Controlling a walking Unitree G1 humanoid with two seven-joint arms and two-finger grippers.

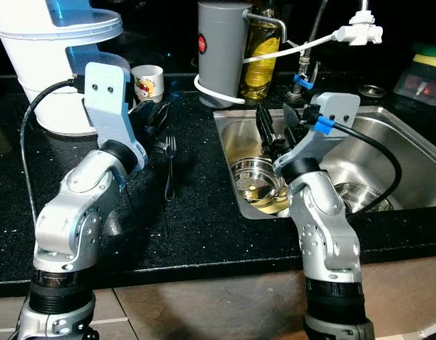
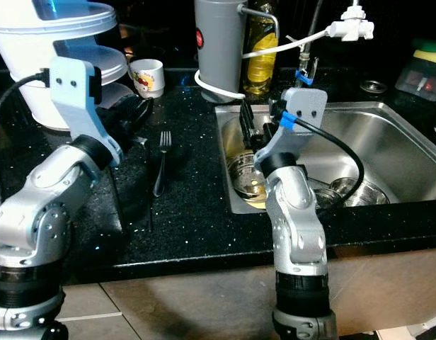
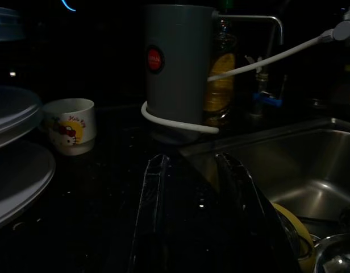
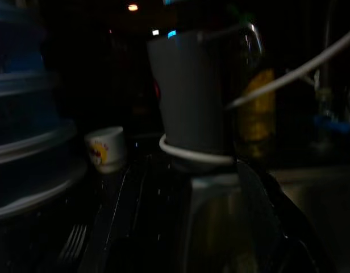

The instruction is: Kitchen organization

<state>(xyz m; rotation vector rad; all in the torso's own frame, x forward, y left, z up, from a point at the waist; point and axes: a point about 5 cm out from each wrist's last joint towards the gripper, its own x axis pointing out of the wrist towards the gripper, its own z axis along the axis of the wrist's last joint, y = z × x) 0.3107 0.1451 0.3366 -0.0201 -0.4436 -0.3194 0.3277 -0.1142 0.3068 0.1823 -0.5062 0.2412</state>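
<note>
A dark fork (image 1: 170, 164) lies on the black speckled counter (image 1: 197, 227), tines toward the back. My left gripper (image 1: 154, 117) hovers just left of its tines, fingers (image 3: 153, 210) open with nothing between them. My right gripper (image 1: 276, 129) is open over the left end of the steel sink (image 1: 409, 152), above a perforated steel bowl (image 1: 256, 181) that sits on something yellow. Another steel bowl (image 2: 359, 190) rests further right in the sink. A small white mug (image 1: 148, 81) with a cartoon print stands at the back of the counter.
A grey jug (image 1: 221, 49) wrapped by a white cord stands behind the sink's left corner, with an oil bottle (image 1: 261, 60) beside it. A big white round rack with open tiers fills the back left. A tap (image 1: 303, 74) and a sponge (image 1: 427, 55) are at the back right.
</note>
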